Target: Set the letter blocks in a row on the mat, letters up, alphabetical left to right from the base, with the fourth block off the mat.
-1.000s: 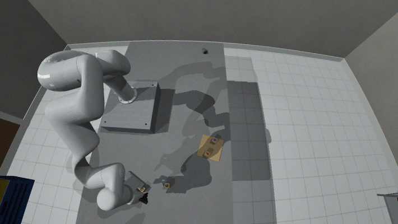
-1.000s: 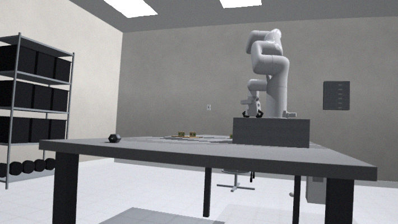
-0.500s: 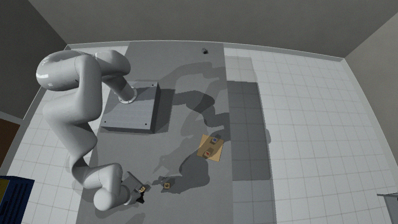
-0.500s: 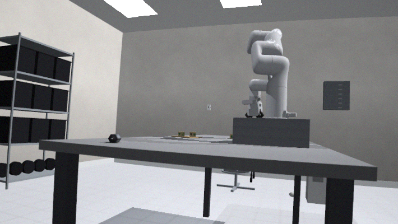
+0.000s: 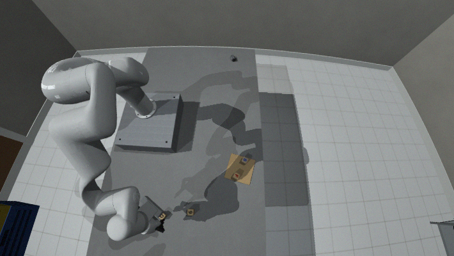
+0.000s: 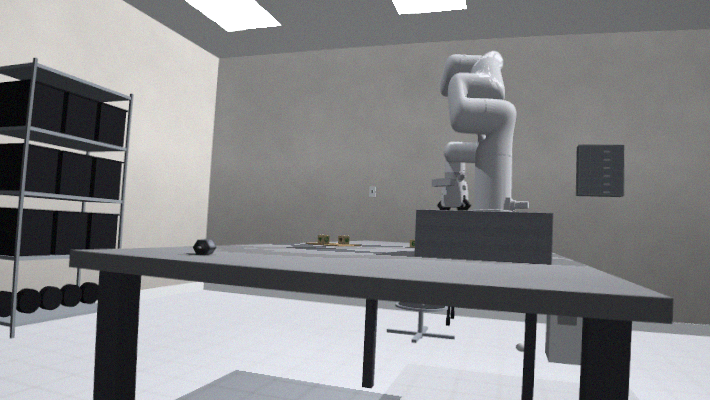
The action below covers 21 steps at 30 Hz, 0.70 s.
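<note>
A tan mat [image 5: 240, 169] lies on the grey table. Two blocks stand on it: one with a blue letter [image 5: 245, 159] and one with a red letter [image 5: 237, 175]. Both also show in the side view, the first [image 6: 324, 239] to the left of the second [image 6: 343, 239]. A third block with a dark mark [image 5: 190, 211] sits off the mat near the front. A fourth block with a dark mark [image 5: 162, 216] sits left of it, right under my gripper [image 5: 162, 222]. The gripper is partly open, with that block between the finger lines from above. In the side view the gripper [image 6: 454, 205] hangs behind the pedestal, so its height over the block is hidden.
The arm's grey pedestal [image 5: 150, 123] stands at the table's left middle. A small dark object [image 5: 233, 57] lies at the far edge of the table and also shows in the side view [image 6: 204, 246]. A shelf rack [image 6: 60, 165] stands beside the table.
</note>
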Each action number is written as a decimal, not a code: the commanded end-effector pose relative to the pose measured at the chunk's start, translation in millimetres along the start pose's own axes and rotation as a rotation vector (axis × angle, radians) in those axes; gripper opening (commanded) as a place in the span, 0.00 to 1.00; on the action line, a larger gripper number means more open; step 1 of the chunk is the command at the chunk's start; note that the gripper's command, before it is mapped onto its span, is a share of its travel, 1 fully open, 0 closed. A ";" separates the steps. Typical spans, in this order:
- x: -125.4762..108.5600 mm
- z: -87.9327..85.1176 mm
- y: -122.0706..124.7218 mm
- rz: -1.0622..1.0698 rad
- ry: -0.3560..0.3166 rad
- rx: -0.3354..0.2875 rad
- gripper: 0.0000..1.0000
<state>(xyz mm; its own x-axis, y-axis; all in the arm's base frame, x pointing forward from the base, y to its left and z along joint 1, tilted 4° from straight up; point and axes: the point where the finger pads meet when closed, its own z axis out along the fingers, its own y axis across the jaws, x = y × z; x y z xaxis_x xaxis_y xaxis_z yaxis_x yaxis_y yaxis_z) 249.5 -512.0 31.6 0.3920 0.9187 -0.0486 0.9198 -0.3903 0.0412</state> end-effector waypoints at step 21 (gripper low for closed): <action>-1.1 16.6 1.3 0.000 -0.003 -0.003 0.69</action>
<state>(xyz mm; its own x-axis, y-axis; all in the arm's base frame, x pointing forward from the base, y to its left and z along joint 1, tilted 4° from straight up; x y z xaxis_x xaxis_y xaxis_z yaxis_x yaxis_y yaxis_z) 249.9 -513.1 17.4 0.3920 0.9187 -0.0490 0.9198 -0.3902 0.0416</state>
